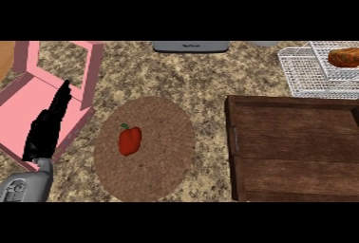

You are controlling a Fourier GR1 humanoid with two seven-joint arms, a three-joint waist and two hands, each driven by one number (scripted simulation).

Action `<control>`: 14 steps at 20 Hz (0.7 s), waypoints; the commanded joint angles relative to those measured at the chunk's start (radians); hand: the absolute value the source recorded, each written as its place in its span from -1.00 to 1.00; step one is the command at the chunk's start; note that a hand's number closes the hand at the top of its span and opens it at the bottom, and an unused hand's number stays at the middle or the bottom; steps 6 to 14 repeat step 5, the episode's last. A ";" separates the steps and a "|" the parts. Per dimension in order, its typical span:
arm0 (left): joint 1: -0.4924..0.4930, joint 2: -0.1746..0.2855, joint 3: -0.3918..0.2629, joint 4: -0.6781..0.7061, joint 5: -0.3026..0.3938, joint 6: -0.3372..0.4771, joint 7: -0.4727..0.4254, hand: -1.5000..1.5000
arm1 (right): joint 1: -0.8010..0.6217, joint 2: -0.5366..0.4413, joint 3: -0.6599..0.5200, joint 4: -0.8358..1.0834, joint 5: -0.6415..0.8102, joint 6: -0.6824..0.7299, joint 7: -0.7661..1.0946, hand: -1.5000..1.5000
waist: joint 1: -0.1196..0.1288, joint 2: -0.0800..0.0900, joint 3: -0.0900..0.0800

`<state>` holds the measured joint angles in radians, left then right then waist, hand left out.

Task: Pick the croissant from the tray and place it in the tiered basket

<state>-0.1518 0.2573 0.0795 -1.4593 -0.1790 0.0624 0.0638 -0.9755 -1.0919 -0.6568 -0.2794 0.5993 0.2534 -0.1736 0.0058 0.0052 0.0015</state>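
Item under task: golden-brown croissant (344,57) lies inside the white wire tiered basket (294,71) at the far right corner of the view. It appears to sit in the upper tier and is partly cut off by the right edge. It is apart from the dark brown rectangular wooden tray (294,142), which sits just in front of the basket on the right side of the speckled beige stone counter (203,76).

Left hand (45,128): black, seen at the left of the view, above its grey forearm (24,187) that enters from the lower left corner. The fingers are straight and held together, pointing towards the far edge. The hand is open and holds nothing. It shows over the pink angular flat-bottomed container (21,109) at the left edge; whether it touches that container cannot be told.

Other items noted: a round brown woven mat (151,166) lies between the pink container and the wooden tray, near both. A red bell pepper with a green stem (130,141) rests on the mat's left half, stem towards the far side. A grey appliance (191,46) stands at the far edge, centre, only its front showing
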 commanded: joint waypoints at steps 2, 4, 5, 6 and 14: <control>-0.005 0.029 0.025 0.009 0.015 -0.029 -0.002 0.00 | 0.103 -0.126 -0.077 0.049 -0.078 0.110 -0.084 -1.00 | -0.001 0.000 0.001; 0.024 0.011 0.012 -0.008 0.010 -0.021 -0.027 0.00 | 0.163 -0.162 -0.102 0.082 -0.099 0.161 -0.162 -1.00 | 0.003 0.002 0.002; -0.013 -0.013 -0.009 0.008 -0.015 0.003 -0.005 0.00 | 0.181 -0.140 -0.112 0.091 -0.109 0.139 -0.189 -1.00 | 0.004 0.005 0.003; -0.013 -0.013 -0.009 0.008 -0.015 0.003 -0.005 0.00 | 0.181 -0.140 -0.112 0.091 -0.109 0.139 -0.189 -1.00 | 0.004 0.005 0.003; -0.013 -0.013 -0.009 0.008 -0.015 0.003 -0.005 0.00 | 0.181 -0.140 -0.112 0.091 -0.109 0.139 -0.189 -1.00 | 0.004 0.005 0.003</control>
